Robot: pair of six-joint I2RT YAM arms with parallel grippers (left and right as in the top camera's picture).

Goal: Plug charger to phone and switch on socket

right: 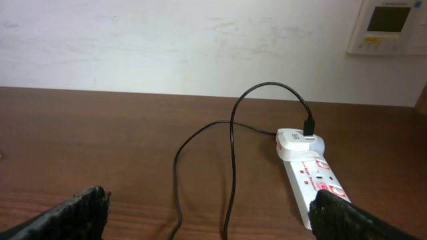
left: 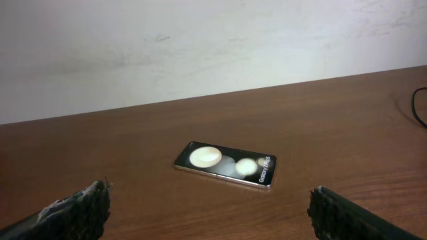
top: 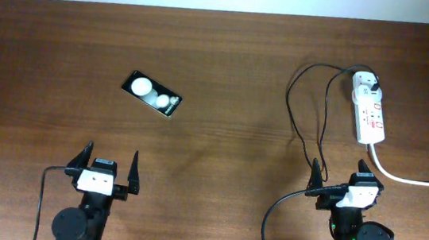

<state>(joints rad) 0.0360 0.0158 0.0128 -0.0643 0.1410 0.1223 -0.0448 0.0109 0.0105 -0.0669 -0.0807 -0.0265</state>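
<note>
1. A dark brown wooden table (top: 219, 148) runs to a plain white wall, and nothing on it has been picked up yet.
2. The left gripper (top: 111, 157) hangs with its fingers spread wide and empty. The right gripper (top: 339, 170) is the same.
3. The small black rectangular phone with two white circles (top: 152, 94) lies flat on the left half of the table, ahead of the left gripper and well apart from the strip.
4. The white elongated power strip with red switch marks (top: 371, 112) lies at the far right. The long thin black charger cable (right: 233, 163) is plugged in at its far end and trails back towards my right gripper.
5. I judge the step in hand to be taking the cable's free end. I cannot see the plug tip, so I would find it first, grip just behind it, and keep the strands untangled.
6. My count is one phone, one strip, one black cable showing as two strands, one thick white cord (top: 412, 178) and two grippers.
</note>
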